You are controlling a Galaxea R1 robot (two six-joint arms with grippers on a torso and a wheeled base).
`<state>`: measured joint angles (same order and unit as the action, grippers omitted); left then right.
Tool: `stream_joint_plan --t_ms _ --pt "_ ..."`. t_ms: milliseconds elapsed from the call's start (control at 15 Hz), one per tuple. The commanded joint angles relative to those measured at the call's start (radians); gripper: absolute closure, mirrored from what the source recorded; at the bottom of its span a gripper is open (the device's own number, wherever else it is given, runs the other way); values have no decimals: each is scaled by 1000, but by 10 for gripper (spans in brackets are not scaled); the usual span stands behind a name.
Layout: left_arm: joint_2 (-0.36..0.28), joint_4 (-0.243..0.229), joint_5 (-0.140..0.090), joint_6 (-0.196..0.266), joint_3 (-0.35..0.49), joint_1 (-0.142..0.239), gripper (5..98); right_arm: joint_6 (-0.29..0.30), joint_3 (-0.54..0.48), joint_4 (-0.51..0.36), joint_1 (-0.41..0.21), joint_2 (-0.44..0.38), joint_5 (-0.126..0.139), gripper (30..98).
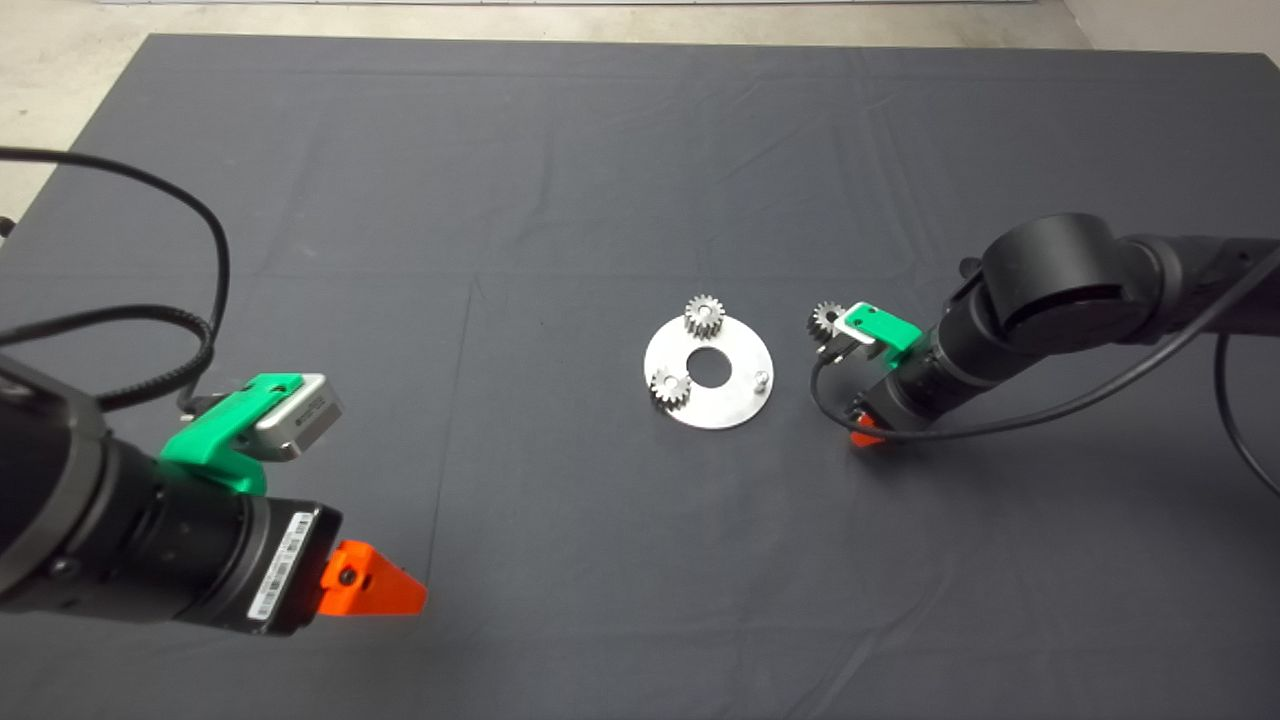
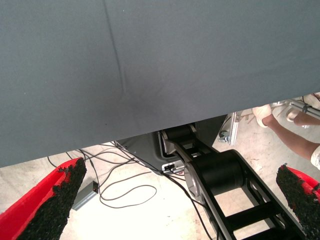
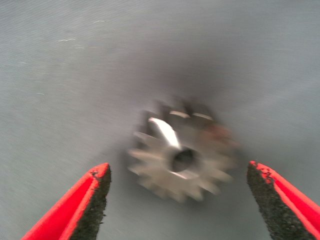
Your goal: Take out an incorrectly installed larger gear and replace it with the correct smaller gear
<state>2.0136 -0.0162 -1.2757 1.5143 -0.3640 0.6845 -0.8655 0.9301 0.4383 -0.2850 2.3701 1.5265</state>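
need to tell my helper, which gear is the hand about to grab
Find the round steel plate mid-mat. Just right of it, off the plate, a gear lies on the mat under the right hand, between its open fingers. Of the other three gears, two sit on the plate and one lies on the mat behind the hand.

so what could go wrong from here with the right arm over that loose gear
1. The right end effector straddles the loose gear, open; the gear lies flat and could skid or tip on closing.
2. The bare peg sits near two mounted gears; teeth may clash on seating.
3. The right arm's cable droops beside the plate and might nudge it.
The left end effector is parked.
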Motion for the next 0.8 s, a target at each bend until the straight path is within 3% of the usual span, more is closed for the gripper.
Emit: stream_joint_plan --t_ms 0,133,267,733 --pt "-2 -17 1 4 13 3 55 -9 -17 -6 -124 -26 113 560" --pt "-2 -16 1 4 13 3 55 -10 30 -6 -145 -21 113 559" --pt "-2 -17 1 4 13 -4 55 -39 79 -6 -158 -15 113 513" --pt "29 -17 -1 0 13 -9 55 -75 262 -33 -166 138 109 422"
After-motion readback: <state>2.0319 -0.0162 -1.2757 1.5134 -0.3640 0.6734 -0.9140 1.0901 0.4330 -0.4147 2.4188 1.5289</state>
